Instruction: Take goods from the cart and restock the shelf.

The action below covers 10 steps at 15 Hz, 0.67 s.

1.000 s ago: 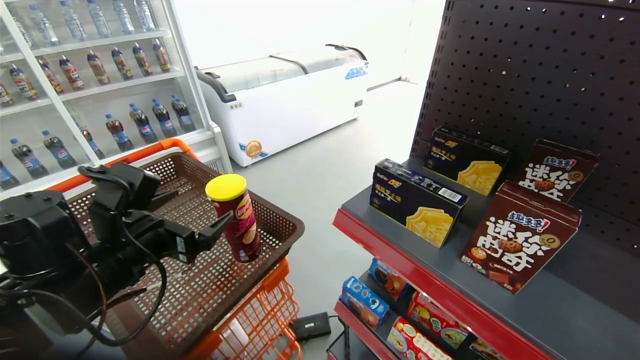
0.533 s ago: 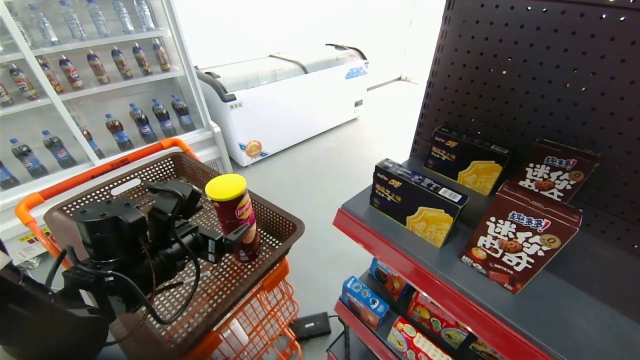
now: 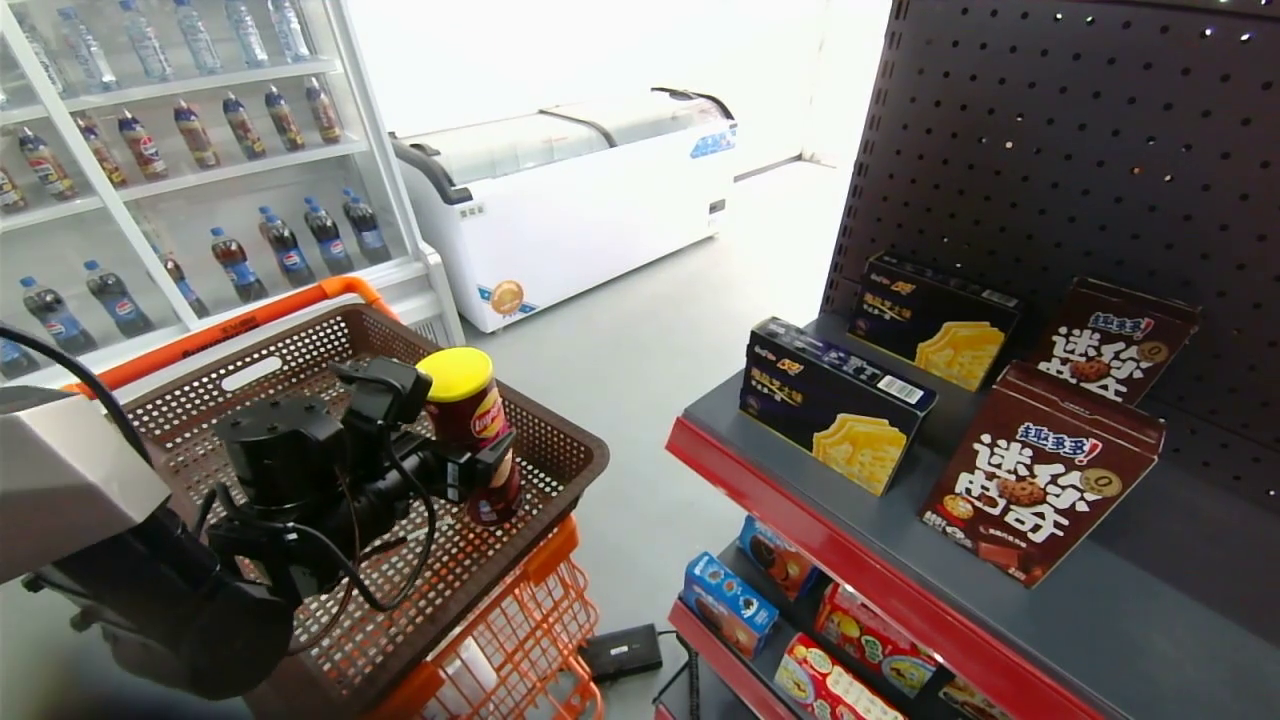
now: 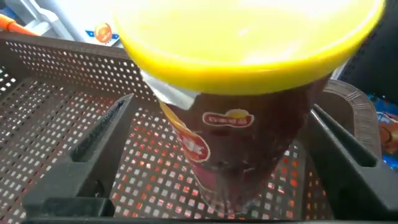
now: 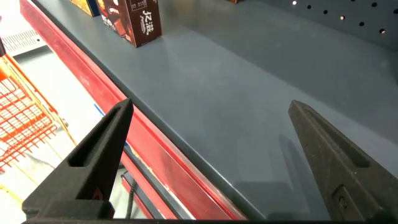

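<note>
One can (image 3: 470, 425) stands upright in the cart (image 3: 592, 455), the left gripper (image 4: 217, 127) spread around it for a side grasp; the right gripper (image 5: 211, 109) hovers, splayed, over the shelf (image 5: 186, 68).

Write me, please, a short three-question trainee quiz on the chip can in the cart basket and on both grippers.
1. True or false: the maroon cylindrical chip can with the yellow lid stands upright in the brown perforated plastic basket.
2. The left gripper is: A) open, its fingers either side of the can; B) shut on a brown cookie box; C) resting on the white freezer.
3. Which gripper hangs open over the grey shelf board?
Key: 1 true; 2 A; 3 the right gripper.
</note>
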Motion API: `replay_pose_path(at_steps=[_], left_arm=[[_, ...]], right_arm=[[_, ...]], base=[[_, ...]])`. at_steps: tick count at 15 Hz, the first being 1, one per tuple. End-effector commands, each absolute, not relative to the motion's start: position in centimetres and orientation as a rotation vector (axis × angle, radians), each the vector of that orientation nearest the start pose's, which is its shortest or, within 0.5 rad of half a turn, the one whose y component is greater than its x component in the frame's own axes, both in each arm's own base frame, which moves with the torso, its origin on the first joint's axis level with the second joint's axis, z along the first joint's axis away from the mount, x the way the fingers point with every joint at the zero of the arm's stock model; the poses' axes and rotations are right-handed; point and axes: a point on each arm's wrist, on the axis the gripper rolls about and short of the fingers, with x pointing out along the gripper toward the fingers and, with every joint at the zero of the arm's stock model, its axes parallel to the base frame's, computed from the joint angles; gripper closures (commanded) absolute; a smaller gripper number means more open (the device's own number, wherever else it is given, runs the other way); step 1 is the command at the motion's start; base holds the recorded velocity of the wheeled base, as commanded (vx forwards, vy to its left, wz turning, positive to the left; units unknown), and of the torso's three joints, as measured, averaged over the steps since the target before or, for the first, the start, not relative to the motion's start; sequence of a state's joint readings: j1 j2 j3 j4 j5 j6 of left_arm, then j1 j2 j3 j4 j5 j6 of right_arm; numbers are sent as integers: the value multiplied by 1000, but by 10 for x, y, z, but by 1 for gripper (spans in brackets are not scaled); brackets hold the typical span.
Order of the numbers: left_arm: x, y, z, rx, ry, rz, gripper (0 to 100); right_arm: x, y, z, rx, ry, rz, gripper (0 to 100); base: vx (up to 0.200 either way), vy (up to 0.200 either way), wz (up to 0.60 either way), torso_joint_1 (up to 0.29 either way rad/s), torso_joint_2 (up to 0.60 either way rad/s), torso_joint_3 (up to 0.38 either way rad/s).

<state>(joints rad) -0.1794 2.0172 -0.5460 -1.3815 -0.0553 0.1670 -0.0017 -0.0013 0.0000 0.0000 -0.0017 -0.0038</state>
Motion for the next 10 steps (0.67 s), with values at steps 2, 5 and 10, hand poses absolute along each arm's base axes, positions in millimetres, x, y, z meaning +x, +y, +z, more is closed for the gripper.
replay_pose_path(at_steps=[2,5,10], left_arm=[[329,-59,80,173,88,-237,0],[341,-60,75,172,77,-234,0],[351,-63,71,171,57,-236,100]], right_arm=[[-23,0,75,-5,0,-3,0],[-23,0,75,-5,0,-3,0],[-23,0,75,-5,0,-3,0]], base=[[0,0,0,0,0,0],[0,0,0,0,0,0],[0,0,0,0,0,0]])
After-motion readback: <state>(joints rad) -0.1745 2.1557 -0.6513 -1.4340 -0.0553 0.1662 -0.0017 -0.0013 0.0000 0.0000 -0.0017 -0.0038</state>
